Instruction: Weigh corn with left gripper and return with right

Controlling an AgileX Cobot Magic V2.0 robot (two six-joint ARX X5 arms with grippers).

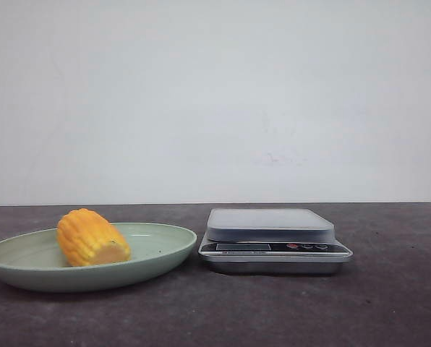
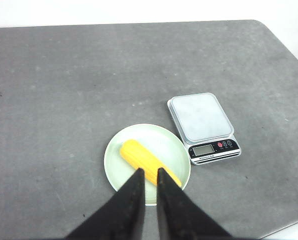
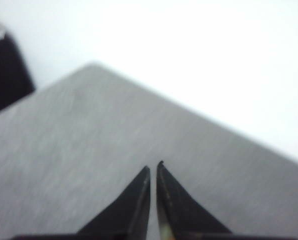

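The corn (image 1: 92, 237), a short yellow-orange cob piece, lies on its side in a pale green plate (image 1: 161, 242) at the left of the table. It also shows in the left wrist view (image 2: 144, 159), on the plate (image 2: 164, 140). A digital scale (image 1: 270, 225) with an empty platform stands just right of the plate; it shows in the left wrist view too (image 2: 201, 117). My left gripper (image 2: 150, 171) hangs high above the plate, its jaws nearly together and empty. My right gripper (image 3: 154, 166) is shut and empty over bare table. Neither gripper shows in the front view.
The table is dark grey with a rounded far corner (image 2: 259, 25) and a white wall behind. A dark object (image 3: 6, 75) stands at the edge of the right wrist view.
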